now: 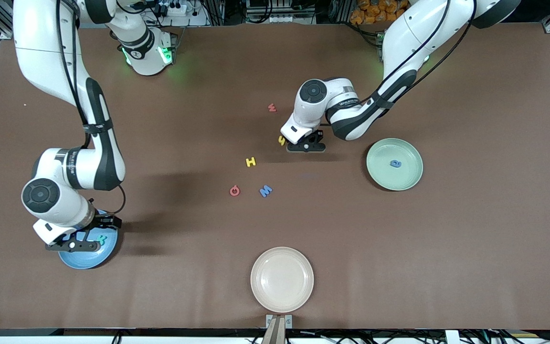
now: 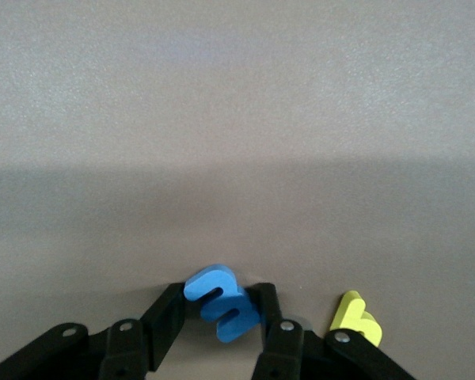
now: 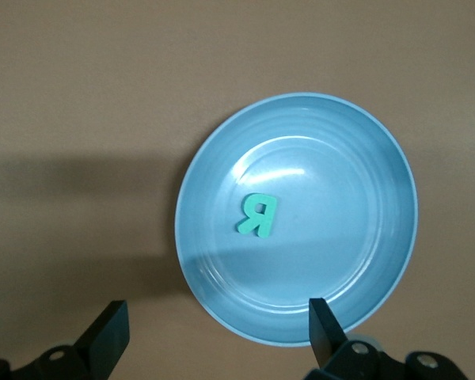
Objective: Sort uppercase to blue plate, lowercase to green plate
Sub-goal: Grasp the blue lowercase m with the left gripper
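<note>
Crowding the blue three-pronged m [image 2: 222, 303], yellow h [image 2: 357, 317] lies just beside.

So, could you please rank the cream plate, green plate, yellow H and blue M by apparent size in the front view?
1. cream plate and green plate, about alike
2. blue M and yellow H, far smaller, too close to rank

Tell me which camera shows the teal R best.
The right wrist view: the teal R lies flat in the blue plate, fully readable. The front view shows only a sliver beside the right gripper. The left wrist view misses it.
</note>
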